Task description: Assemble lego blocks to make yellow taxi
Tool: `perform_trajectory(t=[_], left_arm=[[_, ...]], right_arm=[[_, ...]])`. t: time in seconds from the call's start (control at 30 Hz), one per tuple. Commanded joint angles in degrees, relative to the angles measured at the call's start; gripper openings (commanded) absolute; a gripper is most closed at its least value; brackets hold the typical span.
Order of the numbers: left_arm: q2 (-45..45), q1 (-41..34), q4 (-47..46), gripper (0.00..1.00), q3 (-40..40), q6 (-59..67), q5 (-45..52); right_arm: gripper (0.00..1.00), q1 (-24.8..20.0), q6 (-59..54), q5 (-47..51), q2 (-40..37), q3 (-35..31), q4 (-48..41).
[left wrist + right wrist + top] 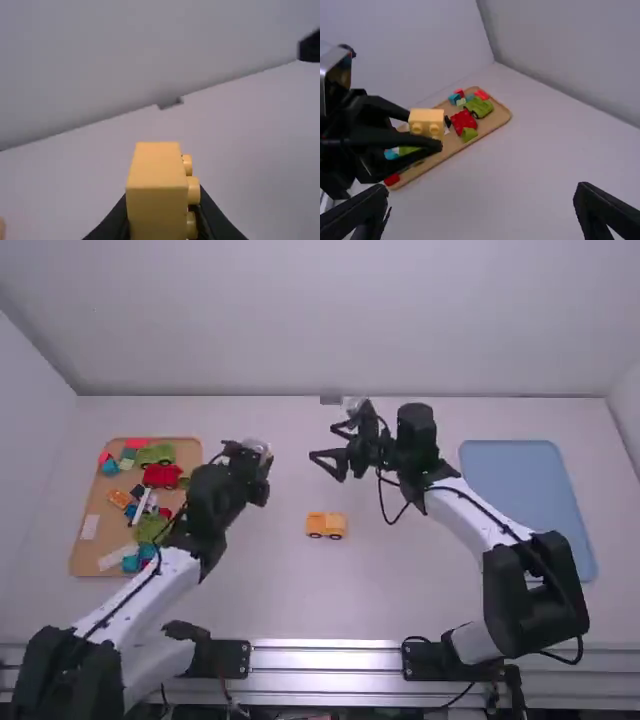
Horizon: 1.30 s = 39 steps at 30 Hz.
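1. Yellow taxi (326,525): in the high view, a small toy vehicle with dark wheels rests upright on the white worktop (280,595), between the two arms and closer to their bases than the right hand is
2. Left hand (258,480): black, closed in on a yellow brick (157,192), its two fingers gripping the piece from opposite sides; in the left wrist view the round studs face sideways
3. From the right wrist view, the same brick is seen at the tips of the left hand's fingers, raised above the worktop, with two studs facing the camera
4. Right hand (323,441): black, fingers spread wide with an empty gap between them; in the high view it is beyond the taxi, pointing toward the left arm's side, well apart from the left hand
5. Tan tray (82,562): on the left side of the worktop, carrying mixed toy pieces, among them a green car (157,453) near the far edge, a red piece (162,476) just beside it, an orange piece (119,498), a white stick-like piece (142,506), and several blue and green pieces
6. Blue tray (525,500): flat with rounded corners, on the right side of the worktop, with the right arm reaching across part of its near end
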Motion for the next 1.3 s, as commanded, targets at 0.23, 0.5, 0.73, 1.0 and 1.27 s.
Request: perform_trajectory(t=[0.23, 0.5, 0.73, 1.0, 1.27], left_arm=[[6.01, -1.14, 7.32, 0.02, -0.85, 5.25, 14.01], [13.6, -4.35, 15.72, 0.02, -0.79, 5.79, 13.57], [18.47, -5.57, 15.63, 0.02, 1.88, 3.93, 13.33], [19.28, -5.6, 18.45, 0.02, 3.78, -0.79, 10.45], [19.28, -5.62, 19.61, 0.02, 3.78, -3.67, 11.98]], right_arm=[[0.9, 1.7, -0.9, -2.12, -1.03, 1.66, -5.75], [0.84, 2.73, 0.02, 3.06, 0.28, 1.66, -10.4], [0.73, 2.27, 4.94, -1.99, 6.23, 1.66, -1.99], [0.73, 2.34, 4.07, -1.92, 7.67, 1.68, 0.07], [0.66, 4.85, 4.48, 1.29, 7.67, 1.68, 2.36]])
